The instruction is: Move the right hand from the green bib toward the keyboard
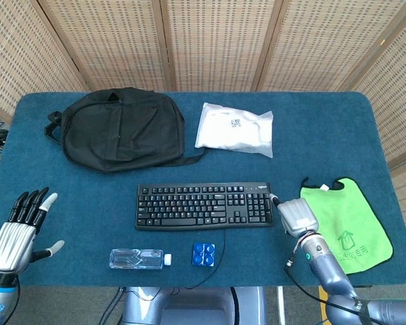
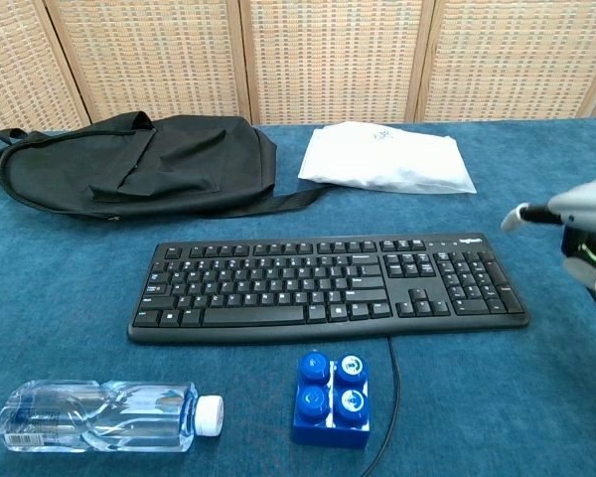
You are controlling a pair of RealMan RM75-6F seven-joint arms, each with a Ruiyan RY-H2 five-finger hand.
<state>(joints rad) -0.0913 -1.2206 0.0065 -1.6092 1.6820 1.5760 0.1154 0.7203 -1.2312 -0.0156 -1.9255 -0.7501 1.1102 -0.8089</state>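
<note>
The black keyboard (image 1: 203,205) (image 2: 328,288) lies mid-table. My right hand (image 1: 296,217) (image 2: 584,221) hangs just off its right end, between it and the green bib (image 1: 345,220) at the right. One finger points left, and its white fingertip (image 2: 512,217) hovers above the keyboard's far right corner without touching it. The other fingers curl underneath and hold nothing. My left hand (image 1: 20,230) is at the front left, fingers spread and empty, well away from the keyboard.
A black backpack (image 1: 122,128) and a white packet (image 1: 235,128) lie behind the keyboard. In front of it are a plastic water bottle (image 2: 99,415) and a blue block (image 2: 332,399), with the keyboard's cable (image 2: 389,397) running past the block.
</note>
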